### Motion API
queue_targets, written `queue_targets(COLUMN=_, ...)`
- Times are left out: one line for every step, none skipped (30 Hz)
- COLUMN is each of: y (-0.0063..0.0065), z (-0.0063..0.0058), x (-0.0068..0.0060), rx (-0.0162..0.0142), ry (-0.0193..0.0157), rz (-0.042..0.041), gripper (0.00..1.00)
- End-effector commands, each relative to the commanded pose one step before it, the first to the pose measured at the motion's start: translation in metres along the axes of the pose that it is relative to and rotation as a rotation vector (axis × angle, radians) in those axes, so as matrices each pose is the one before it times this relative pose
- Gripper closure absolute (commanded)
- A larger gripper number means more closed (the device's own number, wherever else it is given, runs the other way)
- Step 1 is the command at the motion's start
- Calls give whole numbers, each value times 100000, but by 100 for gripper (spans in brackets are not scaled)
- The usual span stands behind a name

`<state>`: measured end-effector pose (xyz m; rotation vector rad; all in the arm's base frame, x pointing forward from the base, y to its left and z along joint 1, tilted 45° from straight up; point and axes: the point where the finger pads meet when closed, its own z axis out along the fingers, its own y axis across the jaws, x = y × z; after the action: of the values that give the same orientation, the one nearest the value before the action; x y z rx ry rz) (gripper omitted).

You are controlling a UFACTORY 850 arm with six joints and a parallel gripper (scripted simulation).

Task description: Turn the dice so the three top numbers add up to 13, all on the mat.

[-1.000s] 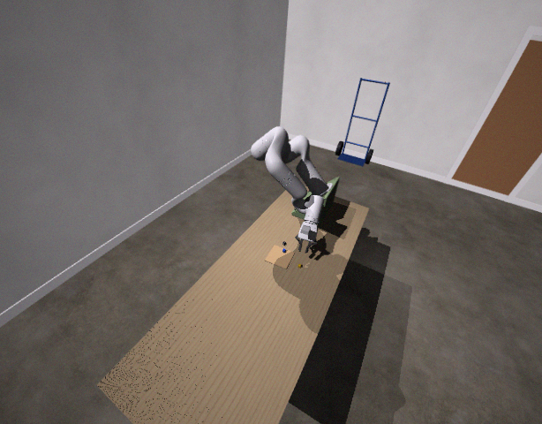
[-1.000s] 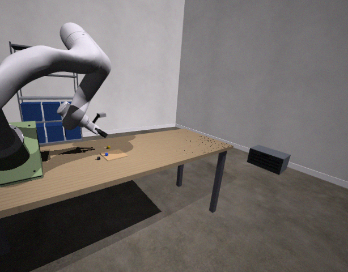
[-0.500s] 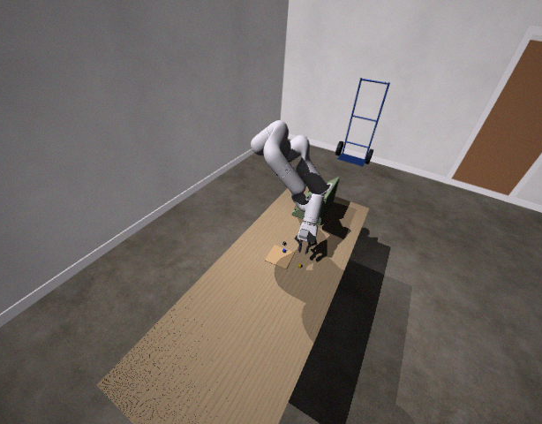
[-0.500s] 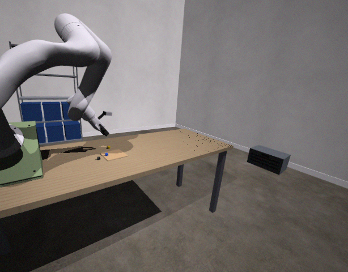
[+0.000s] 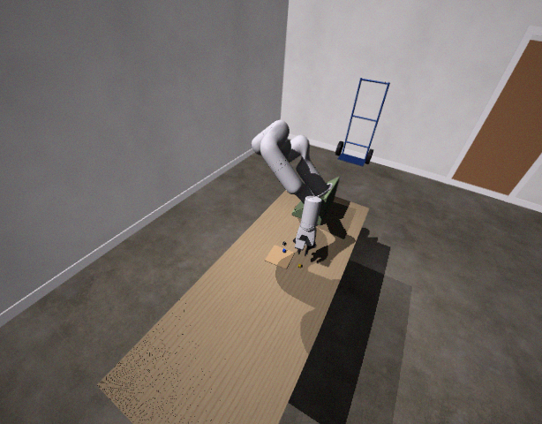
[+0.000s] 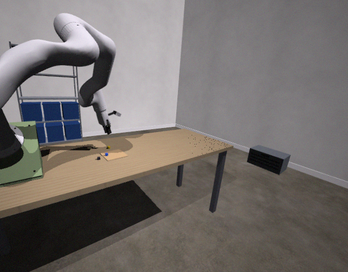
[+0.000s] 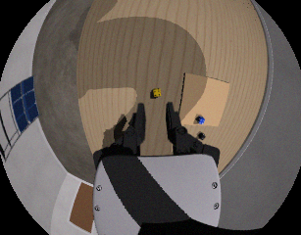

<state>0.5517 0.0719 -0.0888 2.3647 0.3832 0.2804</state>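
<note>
Grey walls and a concrete floor framed a long wooden table [image 5: 225, 329] in the top view, with a blue hand truck [image 5: 360, 123] against the far wall. Arm's gripper [image 5: 300, 248] hung above the table beside the tan mat [image 5: 276, 258]; blue die [image 5: 283, 250] sat on the mat near its edge, black die [image 5: 283, 243] lay just off it, yellow die [image 5: 300, 265] lay off the other side on bare wood. So only one of three was on the mat. Exterior view: gripper [image 6: 107, 130] was well above the surface, tilted, with the yellow die [image 6: 108, 147] beyond the mat [image 6: 117, 154], blue die [image 6: 106, 153] on it, black die [image 6: 98, 158] just beside its near corner; shelf with blue bins [image 6: 51, 119] behind, a dark box [image 6: 267, 158] on the floor. Wrist view: fingers stood partly apart, about a third open, with nothing between them; yellow die [image 7: 156, 93] showed in line ahead of the gap, blue die [image 7: 200, 119] on the mat [image 7: 212, 94], black die [image 7: 201, 136] at its border. My read: dice are small, rigid, light, probably slick and prone to rolling or popping out, so pinch two opposite flat faces squarely, mid-height. Pips were too small to read in any view; no labels or writing legible anywhere.
</note>
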Motion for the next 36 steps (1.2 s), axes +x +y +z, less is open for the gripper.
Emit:
queue_targets(y=245, z=-92, x=1033, rx=-2348, ry=-16853, rz=-789, gripper=69)
queue_targets(y=41, z=-52, x=199, rx=-215, ry=-2699, rz=47, gripper=69)
queue_targets(y=0, z=-1, x=3, rx=-2, ry=-43, rz=0, gripper=69)
queue_targets(y=0, z=-67, x=146, rx=-2, ry=-2371, rz=-11, gripper=69)
queue_targets(y=-24, z=-69, x=103, rx=122, ry=-1956, rz=-45, gripper=69)
queue_targets(y=-33, z=-62, x=70, rx=171, ry=-1525, rz=-58, gripper=69)
queue_targets(y=-32, z=-50, x=46, rx=165, ry=-1105, rz=-55, gripper=69)
queue_targets(y=-24, z=-34, x=28, rx=126, ry=-721, rz=-42, gripper=69)
queue_targets(y=-15, z=-20, x=15, rx=75, ry=-396, rz=-25, gripper=69)
queue_targets(y=-6, z=-8, x=6, rx=31, ry=-155, rz=-10, gripper=69)
queue_targets(y=0, z=0, x=0, rx=0, ry=0, rz=0, gripper=69)
queue_targets(y=0, z=0, x=0, rx=0, ry=0, rz=0, gripper=69)
queue_targets(y=-1, z=-1, x=1, rx=5, ry=-23, rz=-2, gripper=69)
queue_targets(y=0, z=0, x=0, rx=0, ry=0, rz=0, gripper=0)
queue_targets(y=0, z=0, x=0, rx=0, ry=0, rz=0, gripper=0)
queue_targets(y=0, z=0, x=0, rx=0, ry=0, rz=0, gripper=0)
queue_targets(y=0, z=0, x=0, rx=0, ry=0, rz=0, gripper=0)
queue_targets(y=0, z=0, x=0, rx=0, ry=0, rz=0, gripper=0)
queue_targets(y=0, z=0, x=0, rx=0, ry=0, rz=0, gripper=0)
queue_targets(y=0, z=0, x=0, rx=0, ry=0, rz=0, gripper=0)
queue_targets(y=0, z=0, x=0, rx=0, ry=0, rz=0, gripper=0)
queue_targets(y=0, z=0, x=0, rx=0, ry=0, rz=0, gripper=0)
queue_targets(y=0, z=0, x=0, rx=0, ry=0, rz=-10, gripper=0)
queue_targets(y=0, z=1, x=0, rx=0, ry=0, rz=-70, gripper=0)
queue_targets(y=0, z=3, x=-1, rx=-1, ry=0, rz=-185, gripper=0)
queue_targets(y=0, z=6, x=-1, rx=-1, ry=0, rz=-349, gripper=0)
queue_targets(y=0, z=10, x=-2, rx=-2, ry=1, rz=-557, gripper=0)
queue_targets(y=0, z=0, x=0, rx=0, ry=0, rz=0, gripper=0)
queue_targets(y=0, z=0, x=0, rx=0, ry=0, rz=0, gripper=0)
queue_targets(y=1, z=14, x=-3, rx=-2, ry=1, rz=-804, gripper=0)
queue_targets(y=1, z=19, x=-4, rx=-3, ry=1, rz=-1085, gripper=0)
queue_targets(y=1, z=24, x=-6, rx=-4, ry=1, rz=-1396, gripper=0)
queue_targets(y=1, z=30, x=-7, rx=-5, ry=2, rz=-1732, gripper=0)
queue_targets(y=1, z=36, x=-9, rx=-6, ry=2, rz=-2089, gripper=0)
queue_targets(y=1, z=42, x=-10, rx=-7, ry=2, rz=-2462, gripper=0)
queue_targets(y=1, z=49, x=-12, rx=-8, ry=2, rz=-2848, gripper=0)
